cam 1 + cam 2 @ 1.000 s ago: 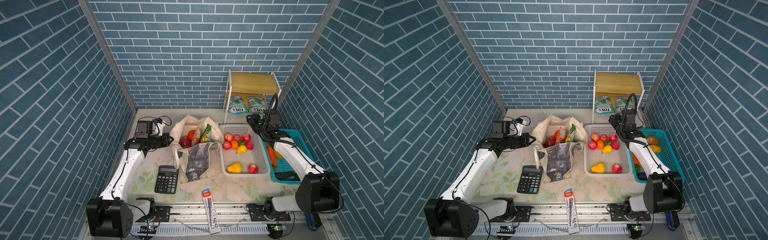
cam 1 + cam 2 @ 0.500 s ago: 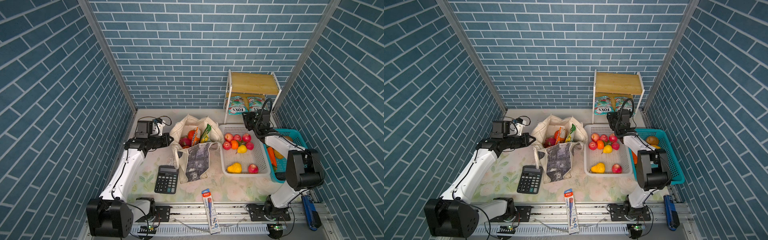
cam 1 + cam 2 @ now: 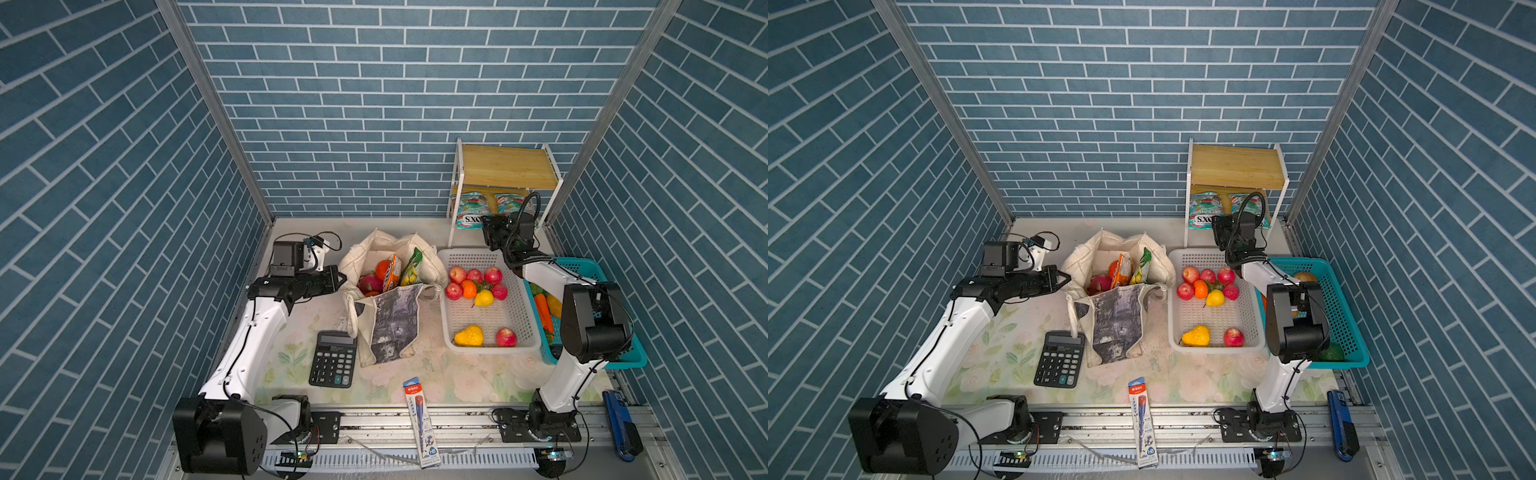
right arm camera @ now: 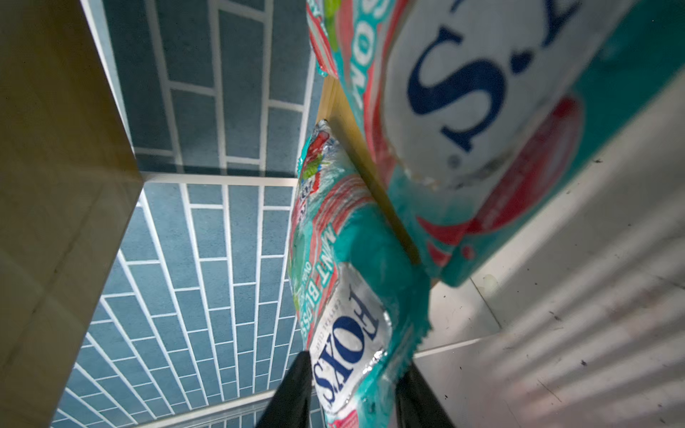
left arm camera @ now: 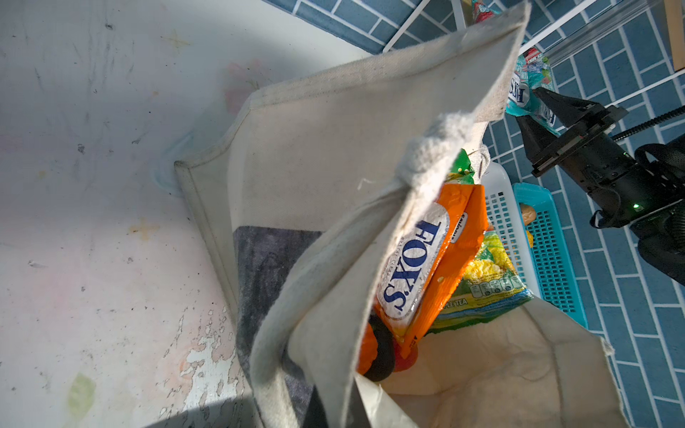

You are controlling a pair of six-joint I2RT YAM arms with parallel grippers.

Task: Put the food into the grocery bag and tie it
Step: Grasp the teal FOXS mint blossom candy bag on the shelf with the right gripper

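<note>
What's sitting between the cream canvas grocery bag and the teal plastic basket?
The white perforated plastic basket holding toy fruit fills the stretch between the cream canvas grocery bag and the teal plastic basket; both top views show it.

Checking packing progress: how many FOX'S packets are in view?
4. Teal packet and second teal packet on the shelf's lower level; orange packet and green packet stick out of the grocery bag. More may hide inside.

hidden: left jaws behind grocery bag point(image 3: 388, 291) rim | second teal packet point(image 4: 519, 92) blurred
</note>
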